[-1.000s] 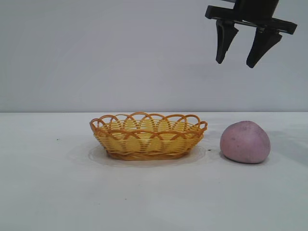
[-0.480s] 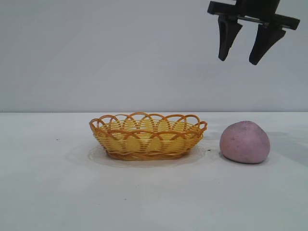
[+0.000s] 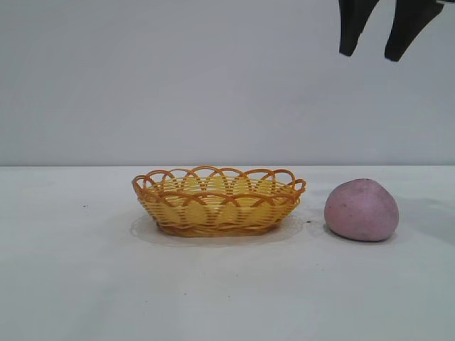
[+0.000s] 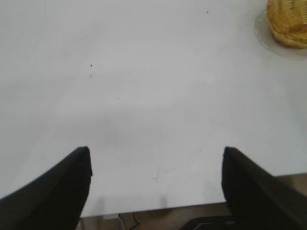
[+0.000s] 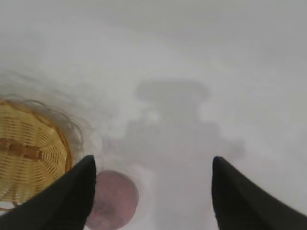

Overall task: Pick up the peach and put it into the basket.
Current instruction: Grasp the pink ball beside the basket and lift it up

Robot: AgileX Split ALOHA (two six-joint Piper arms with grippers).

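- Below the right gripper point(image 3: 375, 51), well apart from its spread, empty fingers, sits the peach point(image 3: 361, 209) on the table point(image 3: 71, 284).
- Beside the peach stands the basket point(image 3: 218, 201), not touching.
- Left gripper point(image 4: 156, 155) hovers apart, fingers spread, empty.

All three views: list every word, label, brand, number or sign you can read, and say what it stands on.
None: no text, label or number shows on the basket, the peach, the table, the left gripper or the right gripper.
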